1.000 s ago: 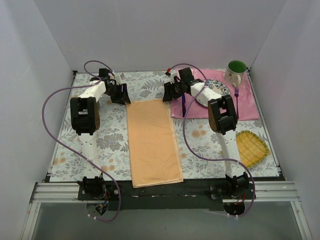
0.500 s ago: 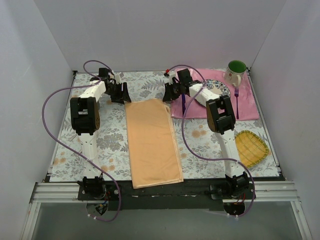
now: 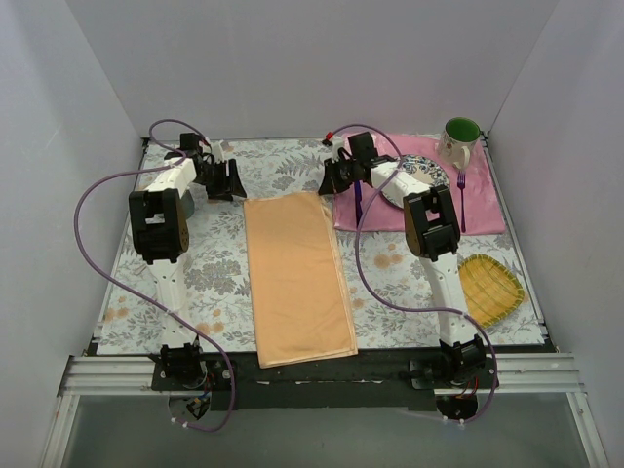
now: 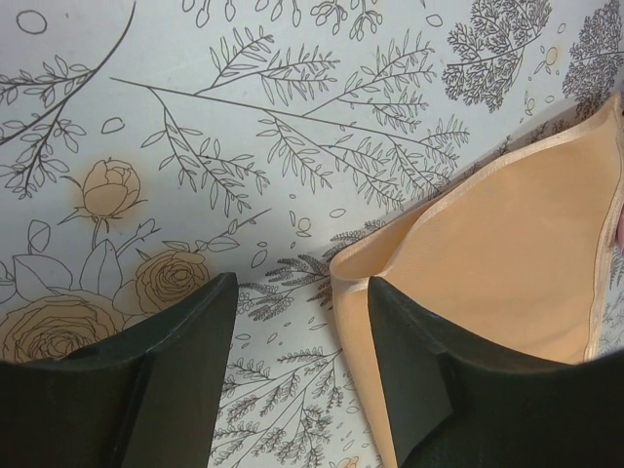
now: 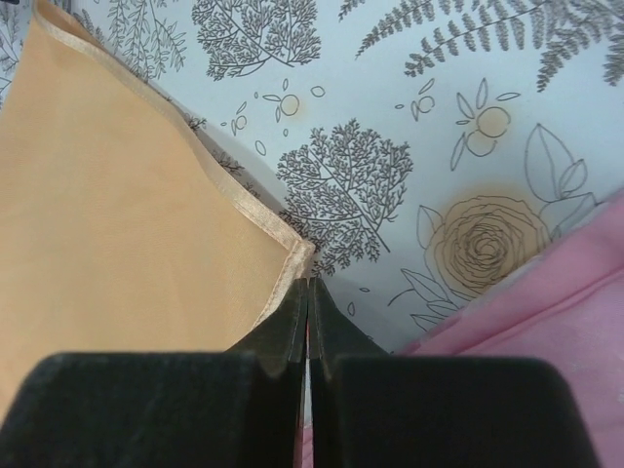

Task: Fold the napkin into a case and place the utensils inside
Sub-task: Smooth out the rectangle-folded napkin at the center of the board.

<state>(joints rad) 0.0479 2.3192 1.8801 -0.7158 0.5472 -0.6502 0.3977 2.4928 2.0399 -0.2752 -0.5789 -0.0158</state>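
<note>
Right gripper (image 5: 308, 288) was shut, the napkin (image 5: 117, 214) corner just ahead of its tips — hold unclear; left gripper (image 4: 302, 285) gaped astride the other corner, apparently for folding

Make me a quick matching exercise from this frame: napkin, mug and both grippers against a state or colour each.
Things:
1. napkin
2. mug
3. left gripper
4. right gripper

States or colours:
A. open
B. white outside, green inside
C. shut
D. peach-orange, folded into a long strip

Pairs: 1-D, 2-B, 3-A, 4-C
</note>
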